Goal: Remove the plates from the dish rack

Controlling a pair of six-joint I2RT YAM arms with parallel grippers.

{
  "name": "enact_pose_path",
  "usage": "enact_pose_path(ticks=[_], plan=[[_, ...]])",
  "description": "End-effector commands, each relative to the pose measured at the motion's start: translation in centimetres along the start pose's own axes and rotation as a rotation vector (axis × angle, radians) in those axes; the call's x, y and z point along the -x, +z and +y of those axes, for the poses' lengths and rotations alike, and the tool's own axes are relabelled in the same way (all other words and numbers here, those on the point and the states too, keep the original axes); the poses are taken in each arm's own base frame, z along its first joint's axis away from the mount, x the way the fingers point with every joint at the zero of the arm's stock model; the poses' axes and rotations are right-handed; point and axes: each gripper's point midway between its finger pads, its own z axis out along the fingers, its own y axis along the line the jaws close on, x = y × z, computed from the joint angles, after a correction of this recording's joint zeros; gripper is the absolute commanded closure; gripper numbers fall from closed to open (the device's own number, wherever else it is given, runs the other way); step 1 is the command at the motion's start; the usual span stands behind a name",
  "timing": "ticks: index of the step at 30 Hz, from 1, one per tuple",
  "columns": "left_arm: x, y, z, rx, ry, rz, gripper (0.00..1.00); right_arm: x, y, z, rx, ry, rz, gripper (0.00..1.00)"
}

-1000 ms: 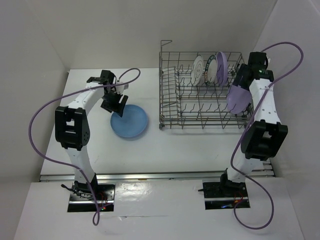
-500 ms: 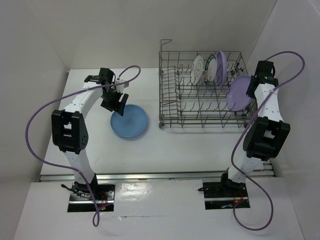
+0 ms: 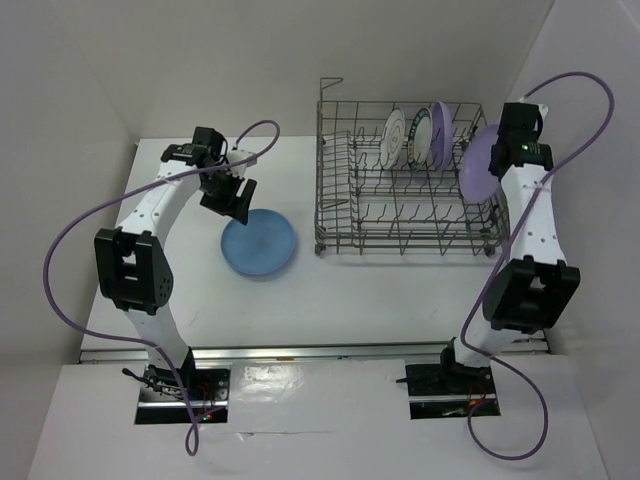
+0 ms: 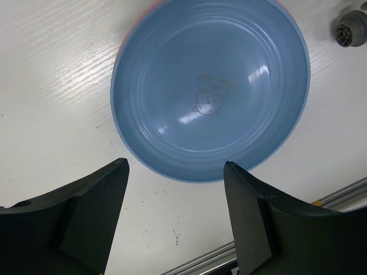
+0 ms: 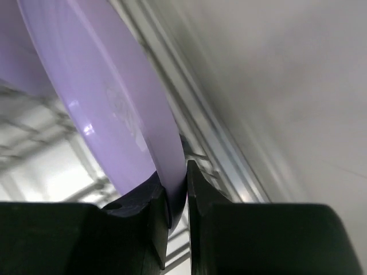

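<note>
Setting: a white table (image 3: 380,300) boxed in by white walls, seen from above my two arms.
Rack: the dish rack (image 3: 400,247), grey wire, sits back right.
Right arm: my right gripper (image 5: 178,189) is clenched on the rim of a lilac plate (image 5: 109,97), held on edge at the rack's right end.
Left arm: my left gripper (image 4: 175,172) hovers with jaws apart, holding nothing, over a blue plate (image 4: 210,86) lying flat left of the rack.
Done: the blue plate is out; an orange-pink edge beneath it may be another.
Remaining: two white patterned plates (image 3: 397,138) and a second lilac plate (image 3: 443,133) stand in the tines.

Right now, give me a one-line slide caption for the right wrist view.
Right gripper pinching the rim of the lilac plate, with blurred dish rack wires behind.
</note>
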Motion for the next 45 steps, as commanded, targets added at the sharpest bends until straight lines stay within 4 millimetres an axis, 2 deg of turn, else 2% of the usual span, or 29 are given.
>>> enact_pose_path(ticks=[1, 3, 4, 5, 8, 9, 10, 12, 14, 15, 16, 18, 19, 20, 22, 23, 24, 25, 26, 27, 29, 30, 32, 33, 37, 40, 41, 42, 45], plan=[[1.8, -2.8, -1.0, -0.01, 0.02, -0.082, 0.19, 9.6, -10.1, -0.5, 0.07, 0.187, -0.36, 1.0], [1.7, -3.2, -1.3, -0.021, 0.012, -0.084, 0.19, 10.5, -11.7, -0.1, 0.064, 0.16, -0.411, 1.0], [1.7, -3.2, -1.3, -0.021, 0.011, -0.084, 0.19, 10.9, -12.6, -0.7, 0.032, 0.166, -0.434, 1.0], [1.8, -3.2, -1.5, -0.033, 0.012, -0.087, 0.19, 10.9, -13.1, 0.1, 0.038, 0.146, -0.439, 1.0], [2.1, -3.7, -2.3, -0.07, 0.005, -0.099, 0.19, 12.2, -15.9, 0.3, 0.059, 0.159, -0.5, 1.0], [2.4, -3.9, -2.6, -0.084, 0.008, -0.111, 0.19, 12.1, -16.6, 2.2, 0.119, 0.136, -0.505, 1.0], [2.6, -4.3, -3.0, -0.107, 0.021, -0.126, 0.19, 12.6, -18.5, 2.8, 0.183, 0.157, -0.537, 1.0], [3.3, -5.3, -4.6, -0.188, 0.043, -0.165, 0.19, 11.8, -20.9, 8.0, 0.41, 0.12, -0.538, 1.0], [4.0, -7.1, -6.6, -0.278, 0.063, -0.218, 0.19, 9.7, -22.4, 12.1, 0.581, 0.117, -0.485, 1.0], [4.4, -8.0, -6.9, -0.301, 0.068, -0.249, 0.19, 8.7, -23.9, 14.7, 0.667, 0.102, -0.47, 1.0], [4.5, -9.0, -8.2, -0.361, 0.077, -0.272, 0.19, 7.1, -23.6, 16.9, 0.713, 0.096, -0.422, 1.0], [4.8, -10.6, -8.8, -0.398, 0.096, -0.318, 0.19, 5.3, -24.8, 20.4, 0.819, 0.058, -0.388, 1.0], [5.1, -11.3, -8.8, -0.409, 0.101, -0.348, 0.19, 3.8, -25.5, 23.1, 0.883, 0.028, -0.366, 1.0], [5.2, -12.1, -9.0, -0.436, 0.104, -0.378, 0.19, 3.1, -26.2, 24.4, 0.928, 0.022, -0.35, 1.0], [5.2, -13.5, -9.2, -0.446, 0.105, -0.427, 0.18, 1.6, -28.6, 27.5, 1.079, 0.0, -0.324, 1.0], [5.7, -14.1, -9.1, -0.458, 0.094, -0.464, 0.16, 0.3, -28.6, 29.0, 1.124, -0.005, -0.28, 1.0], [5.8, -14.6, -9.5, -0.469, 0.094, -0.481, 0.16, -0.6, -29.5, 30.1, 1.187, -0.016, -0.253, 1.0], [5.8, -15.6, -9.4, -0.47, 0.092, -0.516, 0.15, -0.8, -29.9, 30.9, 1.219, -0.01, -0.249, 1.0], [5.5, -15.5, -9.4, -0.486, 0.062, -0.517, 0.13, -1.9, -29.8, 31.9, 1.236, -0.012, -0.212, 1.0], [5.5, -15.6, -9.1, -0.48, 0.045, -0.529, 0.13, -1.7, -30.2, 32.0, 1.253, -0.001, -0.212, 1.0], [5.6, -15.0, -8.0, -0.416, 0.021, -0.538, 0.11, -3.2, -30.4, 33.6, 1.314, -0.018, -0.174, 1.0], [5.6, -14.8, -7.7, -0.393, 0.015, -0.535, 0.11, -3.7, -31.1, 34.0, 1.351, -0.019, -0.159, 1.0], [5.4, -14.3, -7.1, -0.362, -0.009, -0.521, 0.11, -4.1, -31.7, 34.6, 1.407, -0.027, -0.146, 1.0], [5.4, -13.7, -6.5, -0.337, -0.022, -0.508, 0.11, -5.1, -31.9, 34.9, 1.417, -0.034, -0.118, 1.0], [4.9, -11.6, -5.1, -0.292, -0.06, -0.457, 0.11, -6.7, -31.9, 35.5, 1.471, -0.025, -0.069, 1.0], [4.9, -11.5, -5.5, -0.321, -0.059, -0.453, 0.11, -7.0, -32.5, 35.7, 1.507, -0.014, -0.042, 1.0], [5.2, -11.6, -5.6, -0.327, -0.052, -0.463, 0.11, -7.9, -32.3, 36.1, 1.504, -0.016, -0.013, 1.0], [5.2, -11.6, -5.6, -0.33, -0.06, -0.462, 0.14, -8.2, -32.3, 36.2, 1.514, -0.013, -0.002, 1.0], [5.1, -11.4, -5.2, -0.308, -0.054, -0.461, 0.35, -9.0, -32.3, 36.4, 1.531, -0.001, 0.032, 1.0]])
